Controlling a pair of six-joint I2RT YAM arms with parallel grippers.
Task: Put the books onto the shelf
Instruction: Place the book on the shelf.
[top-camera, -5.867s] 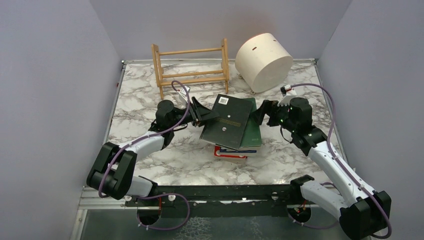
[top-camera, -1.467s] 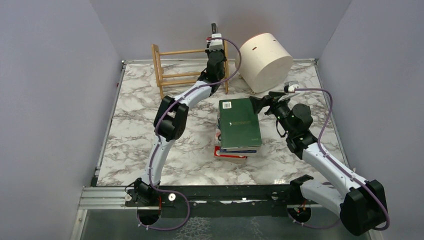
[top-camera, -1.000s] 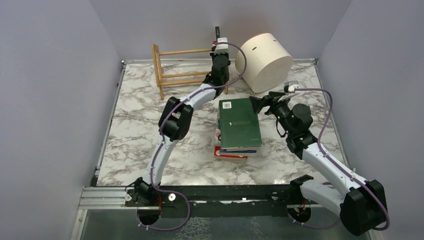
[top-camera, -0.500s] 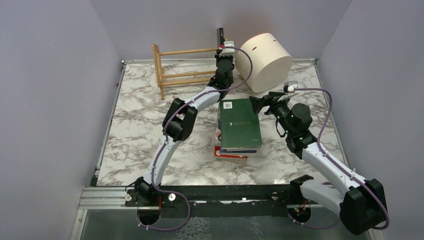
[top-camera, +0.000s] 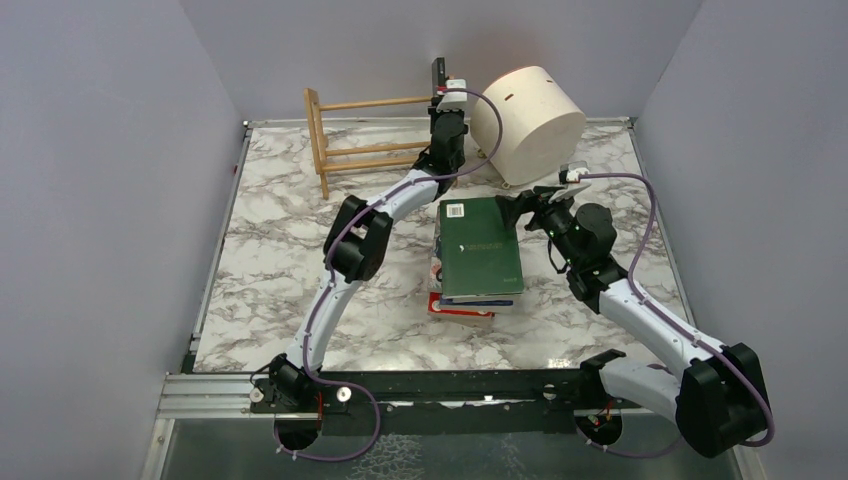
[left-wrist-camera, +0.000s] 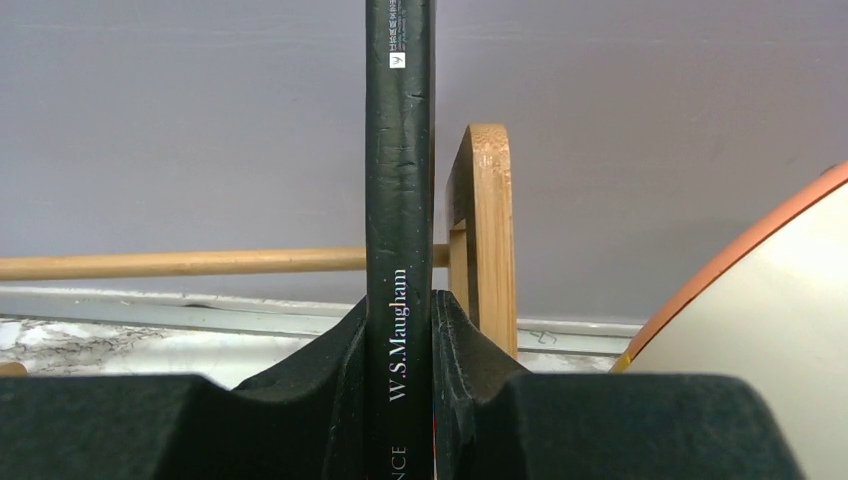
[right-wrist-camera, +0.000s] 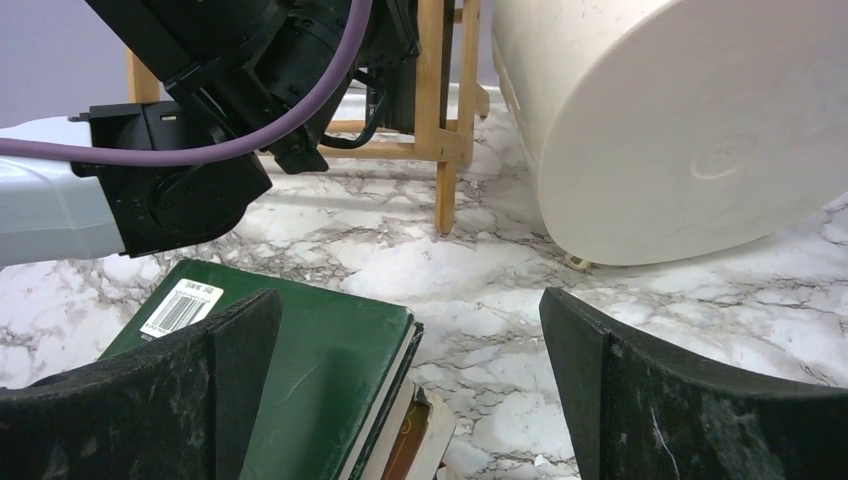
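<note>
The left end effector (left-wrist-camera: 400, 318) is clamped on a black book (left-wrist-camera: 400, 150) held upright, long axis vertical and spine toward the wrist camera, just beside the right ladder end of the shelf (left-wrist-camera: 488, 240); only this close view shows the spine lettering, the top view giving just a dark sliver there. The right end effector (right-wrist-camera: 410, 300) stands wide open, empty, over the far right corner of the dark green book (right-wrist-camera: 300, 370) lying flat atop the stack (top-camera: 465, 303) on the desk (top-camera: 290, 250), its long axis running near to far, barcode at the far end
</note>
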